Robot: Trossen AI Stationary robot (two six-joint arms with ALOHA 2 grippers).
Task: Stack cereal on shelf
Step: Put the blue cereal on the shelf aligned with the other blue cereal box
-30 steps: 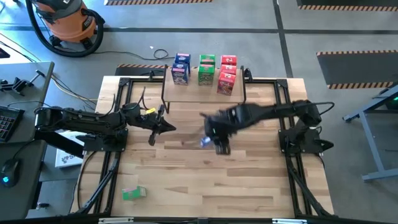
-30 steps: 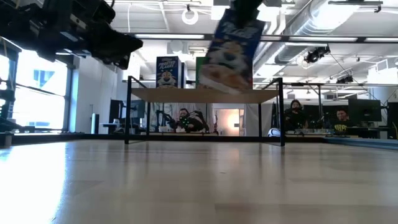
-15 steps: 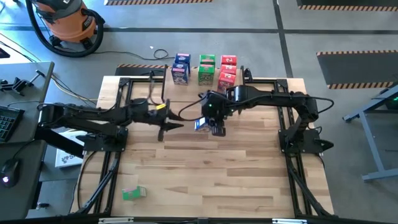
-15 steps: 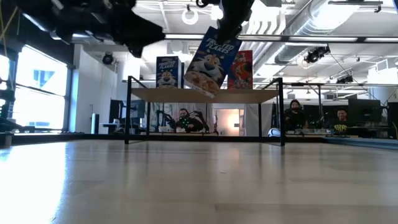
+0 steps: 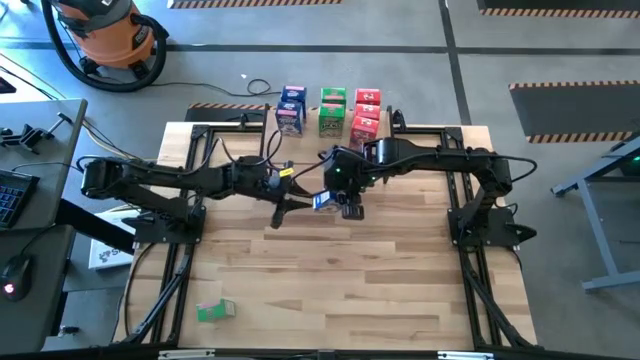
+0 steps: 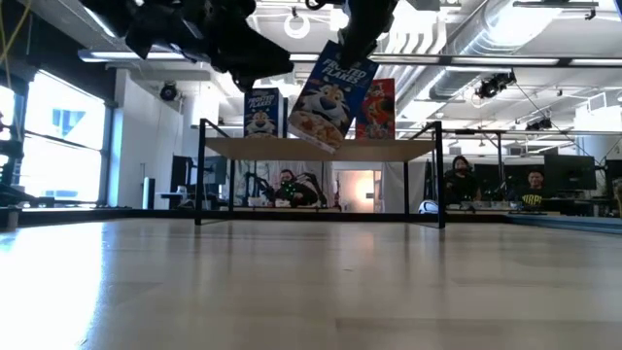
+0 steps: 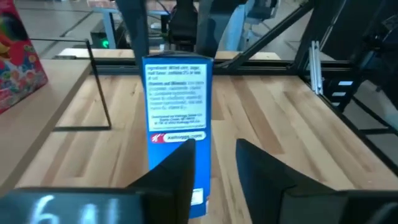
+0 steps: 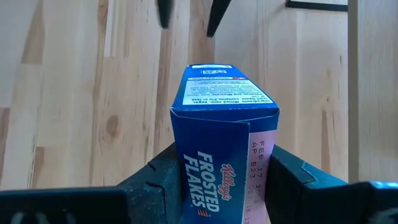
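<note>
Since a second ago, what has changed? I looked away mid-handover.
The right claw carried its blue Frosted Flakes box toward the shelf, then paused, still gripping. The left claw reached right toward the box, opening. The shelf's boxes and the green box near the table's front stayed put.

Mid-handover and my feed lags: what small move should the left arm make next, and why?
Probably ease the left gripper forward around the blue box. The right gripper holds it in the air before the shelf, and the left fingers stand open just short of it.

One green box on the tabletop (image 5: 330, 290) up front; shelf (image 5: 330, 150) already crowded with boxes (image 5: 328, 112).
</note>
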